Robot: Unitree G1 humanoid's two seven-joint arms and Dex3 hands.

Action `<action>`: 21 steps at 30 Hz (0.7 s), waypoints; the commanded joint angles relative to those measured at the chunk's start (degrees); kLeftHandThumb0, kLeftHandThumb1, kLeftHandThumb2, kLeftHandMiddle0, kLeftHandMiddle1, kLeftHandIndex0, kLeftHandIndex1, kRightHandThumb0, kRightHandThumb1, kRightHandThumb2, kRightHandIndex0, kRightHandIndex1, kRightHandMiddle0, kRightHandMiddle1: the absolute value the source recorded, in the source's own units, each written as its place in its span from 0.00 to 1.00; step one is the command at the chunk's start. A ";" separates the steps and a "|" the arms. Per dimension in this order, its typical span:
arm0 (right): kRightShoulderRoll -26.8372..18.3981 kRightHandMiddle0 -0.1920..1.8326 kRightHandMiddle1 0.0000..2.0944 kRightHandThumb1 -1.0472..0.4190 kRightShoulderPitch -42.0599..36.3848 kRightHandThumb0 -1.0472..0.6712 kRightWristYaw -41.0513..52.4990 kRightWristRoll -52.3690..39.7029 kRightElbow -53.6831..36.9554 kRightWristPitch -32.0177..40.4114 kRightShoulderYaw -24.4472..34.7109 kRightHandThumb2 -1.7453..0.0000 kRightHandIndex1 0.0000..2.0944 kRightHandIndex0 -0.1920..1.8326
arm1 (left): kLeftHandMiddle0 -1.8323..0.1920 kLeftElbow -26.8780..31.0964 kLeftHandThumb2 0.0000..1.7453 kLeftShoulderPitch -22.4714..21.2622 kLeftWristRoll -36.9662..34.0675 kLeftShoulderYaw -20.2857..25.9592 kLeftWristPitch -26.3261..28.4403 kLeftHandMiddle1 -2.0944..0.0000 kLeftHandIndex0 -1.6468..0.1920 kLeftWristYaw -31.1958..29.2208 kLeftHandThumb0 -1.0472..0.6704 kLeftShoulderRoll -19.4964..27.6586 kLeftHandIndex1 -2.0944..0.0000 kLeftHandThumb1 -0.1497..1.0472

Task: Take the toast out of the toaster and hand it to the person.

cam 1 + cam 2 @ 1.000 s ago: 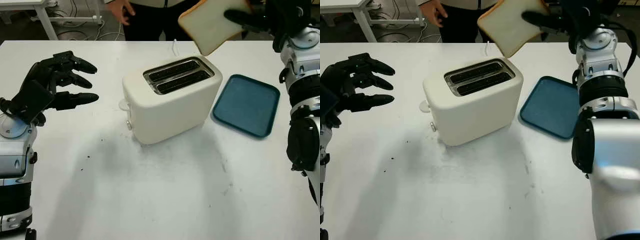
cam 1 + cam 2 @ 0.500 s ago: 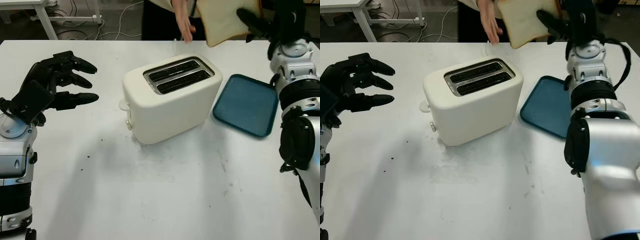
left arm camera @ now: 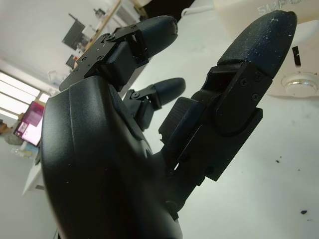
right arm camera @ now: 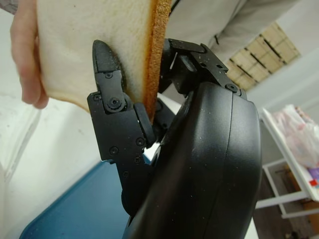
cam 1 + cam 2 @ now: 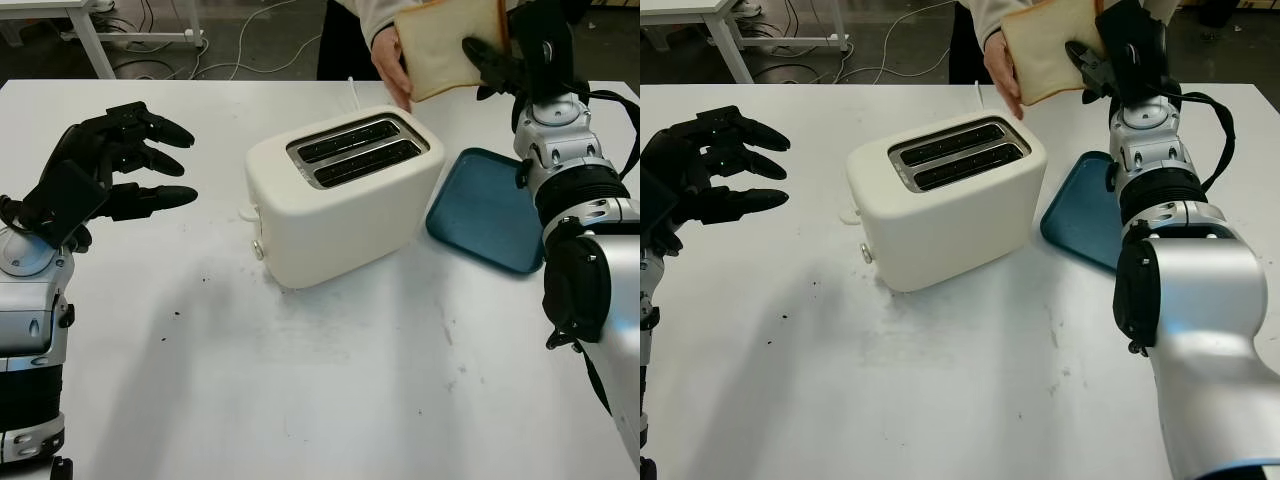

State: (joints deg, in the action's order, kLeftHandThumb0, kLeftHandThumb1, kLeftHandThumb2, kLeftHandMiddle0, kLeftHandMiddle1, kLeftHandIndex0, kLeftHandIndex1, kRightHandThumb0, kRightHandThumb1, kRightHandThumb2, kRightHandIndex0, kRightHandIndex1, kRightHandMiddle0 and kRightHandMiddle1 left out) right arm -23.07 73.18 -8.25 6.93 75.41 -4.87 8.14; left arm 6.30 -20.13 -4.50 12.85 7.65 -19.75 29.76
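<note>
My right hand (image 5: 495,62) is raised at the table's far side, beyond the toaster, shut on a slice of toast (image 5: 440,50) with a brown crust (image 4: 155,45). A person's hand (image 5: 388,60) touches the toast's left edge, and fingers show behind it (image 4: 26,55). The cream two-slot toaster (image 5: 340,195) stands mid-table with both slots empty. My left hand (image 5: 115,165) hovers open over the table's left side, away from the toaster.
A dark blue tray (image 5: 492,208) lies flat right of the toaster, under my right forearm. A white cord (image 5: 350,88) runs from behind the toaster. The person stands at the far edge. A few dark crumbs (image 5: 178,312) dot the white table (image 5: 330,400).
My right hand still holds the toast up at the table's far side. The person's hand came in from the left and now touches the slice. The left hand has not moved.
</note>
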 commanded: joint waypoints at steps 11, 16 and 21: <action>1.11 0.35 0.77 0.09 0.12 0.45 -1.58 1.80 0.58 3.18 -1.76 0.91 0.83 0.53 | 0.64 -0.10 0.00 0.96 -0.47 0.34 -1.27 0.46 0.59 -0.07 0.00 -0.13 0.54 0.65; 1.55 0.33 0.54 0.09 0.29 0.45 -0.41 -0.65 0.36 4.21 0.16 0.92 0.83 0.51 | 0.63 0.16 0.00 1.03 -0.32 0.33 -0.94 0.46 0.59 0.32 0.00 -0.30 0.54 0.65; 1.40 0.42 0.24 0.09 0.72 0.42 1.04 0.86 0.42 6.49 -0.93 0.92 0.83 0.50 | 0.63 -0.01 0.00 1.05 -0.44 0.39 -1.15 0.46 0.59 0.18 0.00 -0.27 0.54 0.65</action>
State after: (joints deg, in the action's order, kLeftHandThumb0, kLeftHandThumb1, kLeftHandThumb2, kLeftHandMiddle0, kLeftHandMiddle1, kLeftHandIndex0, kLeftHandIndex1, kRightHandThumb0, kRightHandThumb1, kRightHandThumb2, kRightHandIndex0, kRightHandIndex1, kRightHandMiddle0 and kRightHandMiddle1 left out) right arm -22.16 73.20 -7.95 7.40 75.42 0.23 7.96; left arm 6.22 -20.09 -4.50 12.88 7.55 -19.73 29.76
